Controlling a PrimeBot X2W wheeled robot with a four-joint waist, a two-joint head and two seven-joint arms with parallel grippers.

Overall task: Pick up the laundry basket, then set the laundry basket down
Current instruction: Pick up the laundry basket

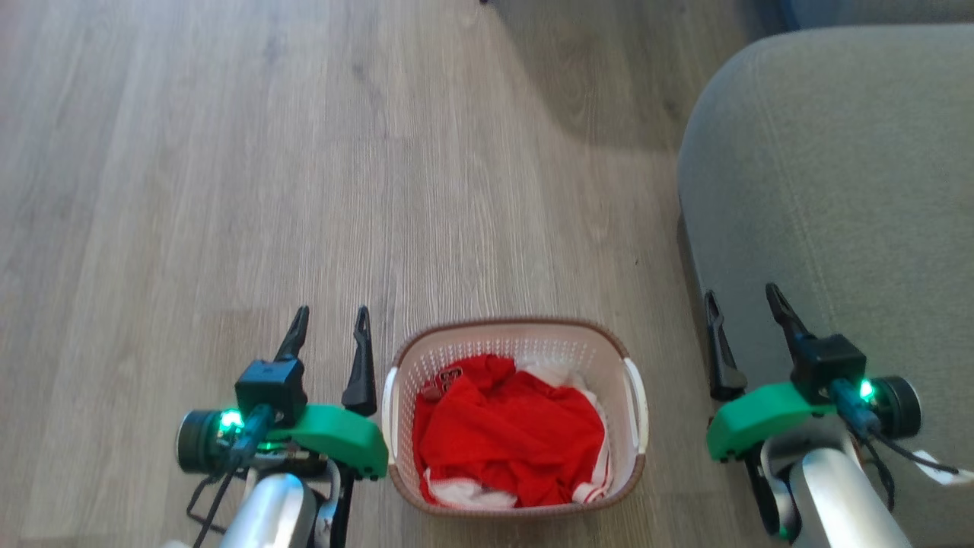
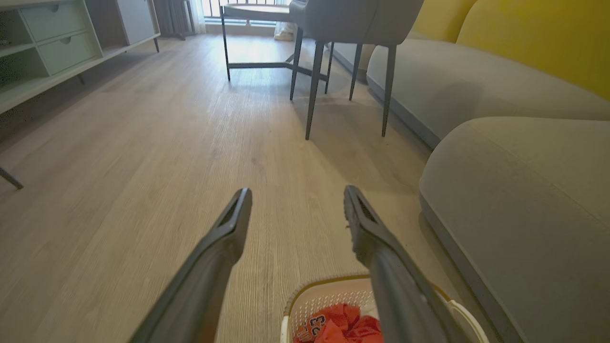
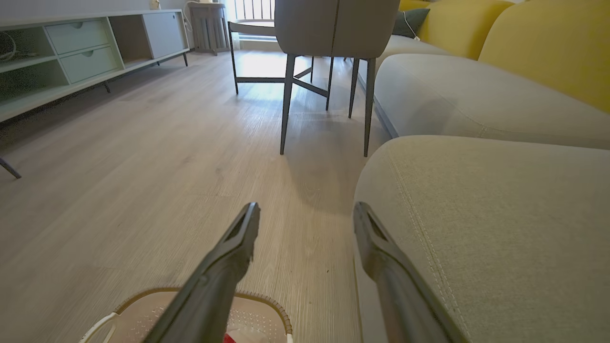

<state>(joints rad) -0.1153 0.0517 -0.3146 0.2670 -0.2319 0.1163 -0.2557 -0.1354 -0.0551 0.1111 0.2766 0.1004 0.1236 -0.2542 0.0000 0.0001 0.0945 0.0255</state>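
Note:
The laundry basket point(image 1: 525, 339), cream-white with a brown rim and white side handles, stands on the wooden floor low in the head view, holding red and white clothes point(image 1: 510, 438). My left gripper point(image 1: 329, 323) hangs open just left of the basket's left handle, apart from it. Open too, my right gripper point(image 1: 744, 303) is a short way right of the basket, over the edge of the grey sofa. The basket's rim point(image 2: 324, 286) peeks in at the bottom of the left wrist view, and its rim point(image 3: 267, 302) shows in the right wrist view as well. Nothing sits between either pair of fingers.
A grey sofa seat point(image 1: 837, 190) fills the right side, close beside the basket. Farther off stand a grey chair on dark legs point(image 2: 352, 28), a table frame point(image 2: 248, 38), a pale green cabinet point(image 2: 52, 43) at the left and yellow sofa cushions point(image 2: 538, 38). Bare floor point(image 1: 266, 152) stretches ahead.

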